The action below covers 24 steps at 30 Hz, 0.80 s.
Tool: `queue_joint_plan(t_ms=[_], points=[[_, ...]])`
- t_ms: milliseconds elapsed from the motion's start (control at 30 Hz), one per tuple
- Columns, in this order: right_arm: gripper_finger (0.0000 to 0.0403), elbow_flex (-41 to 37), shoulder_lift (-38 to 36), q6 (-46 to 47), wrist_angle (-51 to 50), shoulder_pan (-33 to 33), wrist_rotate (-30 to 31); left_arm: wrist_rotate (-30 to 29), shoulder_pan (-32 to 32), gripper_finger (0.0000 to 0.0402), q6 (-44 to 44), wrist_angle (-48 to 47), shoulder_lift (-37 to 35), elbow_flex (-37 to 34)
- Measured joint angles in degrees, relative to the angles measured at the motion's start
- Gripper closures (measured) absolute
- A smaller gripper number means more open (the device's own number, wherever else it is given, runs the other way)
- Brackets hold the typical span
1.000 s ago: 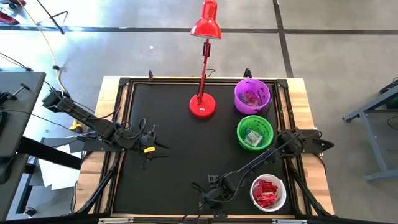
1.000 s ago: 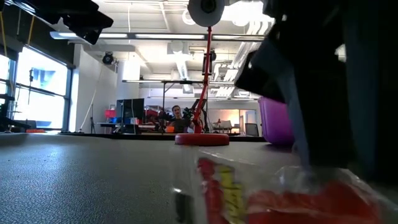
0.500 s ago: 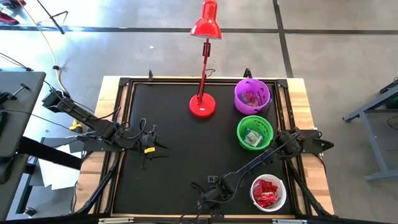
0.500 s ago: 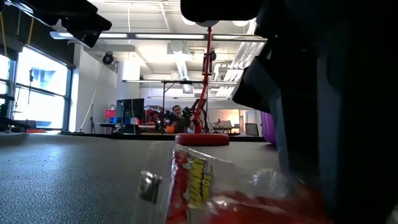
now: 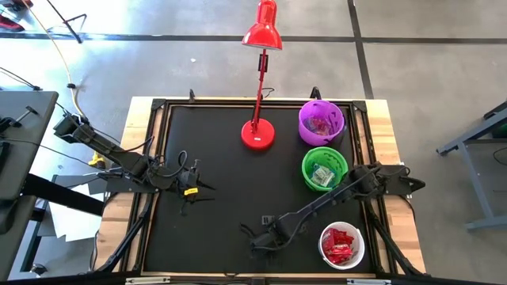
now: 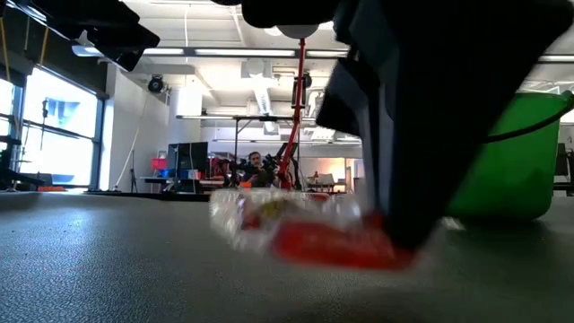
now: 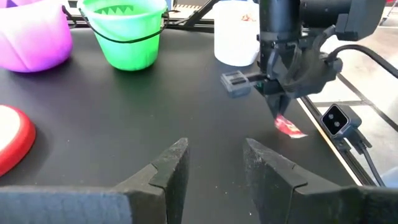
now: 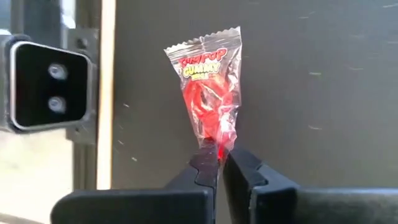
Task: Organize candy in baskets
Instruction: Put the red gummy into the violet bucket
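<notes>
The right hand (image 8: 219,163) is down at the front of the worktop (image 5: 222,198), its fingers pinching one end of a red candy (image 8: 208,102) in a clear wrapper, near the white basket (image 5: 342,245). The left hand (image 7: 214,162) waits at the worktop's left side, fingers spread, holding nothing. The purple basket (image 5: 321,121) and green basket (image 5: 325,169) stand at the right, beside the red lamp (image 5: 258,133).

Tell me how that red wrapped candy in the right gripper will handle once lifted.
The right gripper is shut on one end of the red candy, so it probably dangles. The clear crinkled wrapper looks floppy and light. Pinched only by a thin edge, the film might slip free.
</notes>
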Motion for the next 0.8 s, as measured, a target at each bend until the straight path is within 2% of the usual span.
queue_joint_plan(t_ms=[233, 433, 633, 800], points=[[0.0401, 8.01, 0.0, -7.54, -19.73, -2.08, 5.18, -0.31, 0.0, 0.0266, -0.5, -0.46, 0.0, 0.0], [0.0401, 11.49, -0.04, -11.95, -33.74, -3.73, 9.01, -0.42, 0.0, 0.0266, -0.6, -1.53, 0.0, 0.0], [0.0402, 10.59, -1.28, -13.04, -37.69, -5.32, 9.11, -0.5, -0.01, 0.0266, -2.05, -3.42, 0.0, 0.0], [0.0402, 2.07, -7.13, -12.38, -34.35, -6.49, 9.63, -1.47, 0.0, 0.0266, -2.0, -4.58, 0.01, 0.0]])
